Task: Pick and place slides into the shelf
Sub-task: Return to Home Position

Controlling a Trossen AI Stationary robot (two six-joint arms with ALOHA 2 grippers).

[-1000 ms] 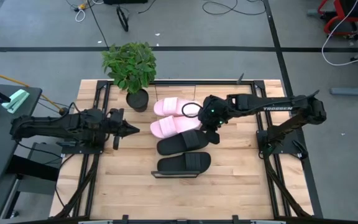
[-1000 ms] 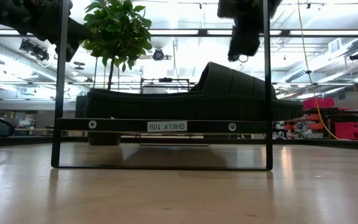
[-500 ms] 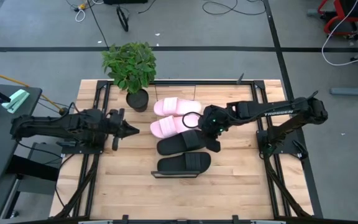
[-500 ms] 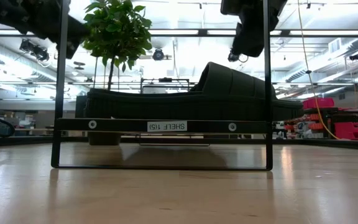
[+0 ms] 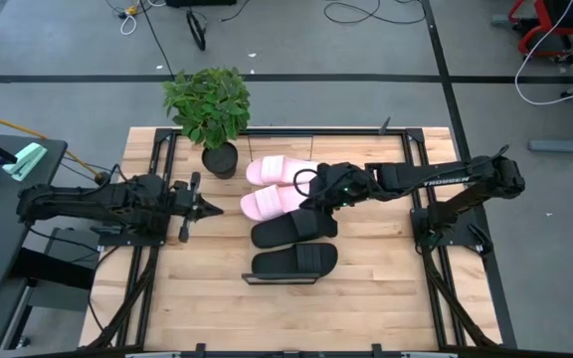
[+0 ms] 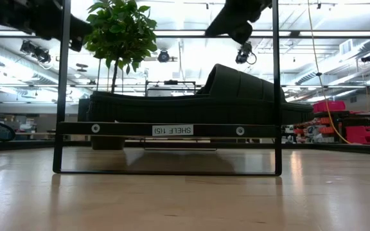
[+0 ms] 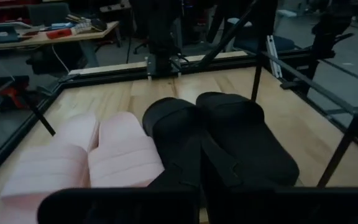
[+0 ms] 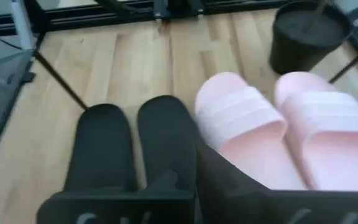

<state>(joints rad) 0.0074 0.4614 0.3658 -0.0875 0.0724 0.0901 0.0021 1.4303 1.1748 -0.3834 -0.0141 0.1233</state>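
Observation:
Four slides lie side by side in mid-table. The two pale pink ones [image 5: 282, 171] [image 5: 272, 203] are toward the far edge and the two black ones [image 5: 291, 230] [image 5: 294, 263] toward the near edge. The low view shows the nearest black slide [image 6: 236, 96] resting by its sole on the shelf's labelled lower bar [image 6: 166, 129], between thin black posts. My right gripper [image 5: 306, 202] hovers shut above the inner pink and black slides, pointing toward the table's left. It touches nothing. My left gripper [image 5: 217, 208] waits shut, left of the slides.
A potted plant [image 5: 207, 109] stands at the far edge, with its dark pot [image 5: 220, 159] just left of the far pink slide. Black frame rails run along both table sides under the arms. Bare wood lies near the front edge [image 5: 286, 318].
My right gripper has swung from the right end of the black slides slightly toward the table's left. It has tipped up a little, to a slant about midway between down and level, and now lies over the slides. The slides have stayed in place.

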